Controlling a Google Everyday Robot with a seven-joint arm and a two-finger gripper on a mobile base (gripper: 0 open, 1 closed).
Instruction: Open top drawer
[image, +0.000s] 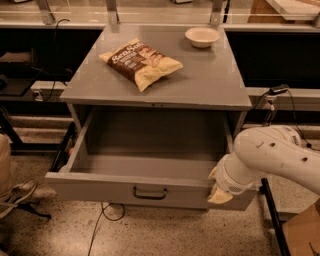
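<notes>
The top drawer (100, 187) is a wide grey metal drawer pulled far out of the cabinet, and its deep grey box (150, 165) shows empty. A dark bar handle (149, 193) sits at the centre of its front. My gripper (218, 189), on a thick white arm (272, 155) coming from the right, is at the right end of the drawer front, against its top edge. The lower drawer is hidden under the open one.
A brown and yellow chip bag (141, 61) and a white bowl (202, 36) lie on the cabinet top (215, 75). A person's shoe (15, 196) is at the left. A cable (100, 225) runs on the floor in front, and a cardboard box (302, 232) stands at the lower right.
</notes>
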